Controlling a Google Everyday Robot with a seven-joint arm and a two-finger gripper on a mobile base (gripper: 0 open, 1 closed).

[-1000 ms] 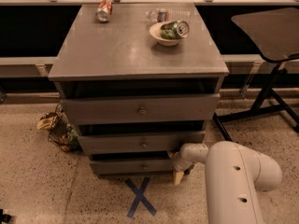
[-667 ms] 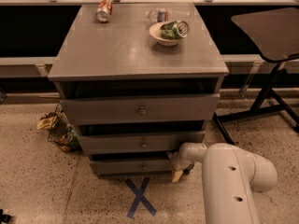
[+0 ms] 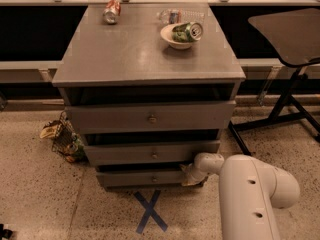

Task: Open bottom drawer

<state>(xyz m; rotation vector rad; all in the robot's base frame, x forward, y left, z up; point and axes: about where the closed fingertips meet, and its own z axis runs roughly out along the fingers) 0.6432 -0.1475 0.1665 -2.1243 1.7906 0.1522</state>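
Grey and lowest of the three, the bottom drawer [image 3: 142,178] sits just above the floor, its small knob [image 3: 153,178] faint at the centre. A dark gap shows above its front. Its right end is hidden behind the gripper [image 3: 191,175], which sits at that corner on the tip of the white arm [image 3: 250,194]; the gripper is partly open, though whether it is closing cannot be told. The arm is cut off by the lower edge. On the cabinet top [image 3: 140,54] a bowl [image 3: 175,38] holds a green can [image 3: 187,31]. A blue tape cross [image 3: 150,212] marks the floor.
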